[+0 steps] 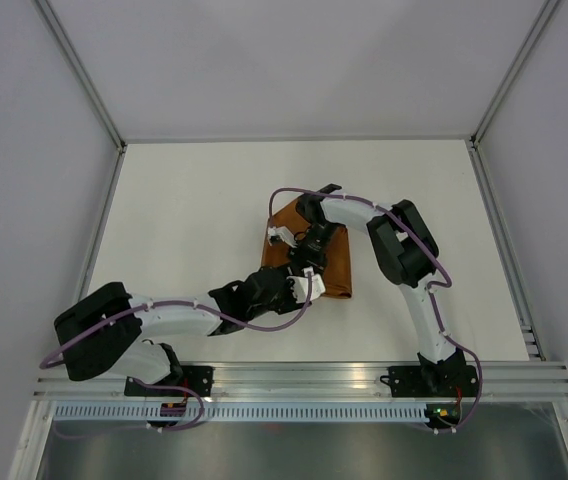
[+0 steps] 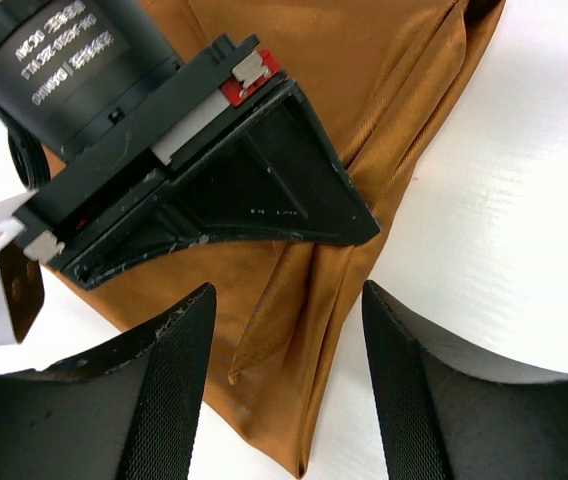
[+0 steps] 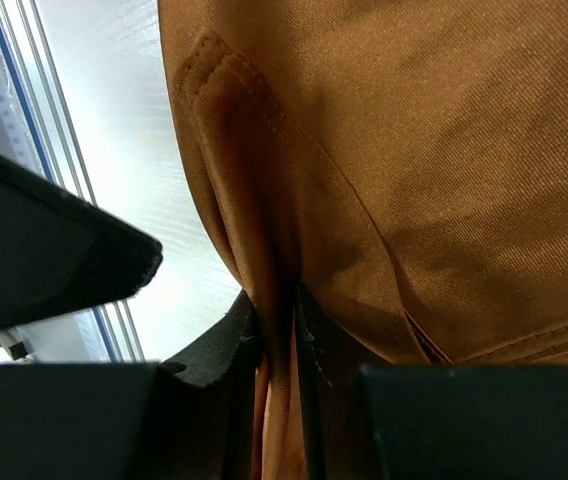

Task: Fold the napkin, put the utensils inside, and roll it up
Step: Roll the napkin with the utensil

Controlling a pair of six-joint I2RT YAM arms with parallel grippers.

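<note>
Right jaws: narrow, pinched on a raised fold of the napkin (image 3: 444, 150), with cloth running down between the fingers (image 3: 219, 345).
Right gripper (image 3: 279, 322): at the napkin's near edge, tilted down onto it.
Left jaws: wide apart, nothing between them.
Left gripper (image 2: 286, 300): above the napkin's creased near edge, just beside the right gripper; contact with the cloth cannot be told.
Napkin: folded, rust-brown, lying on the white table (image 1: 184, 220), right of centre.
</note>
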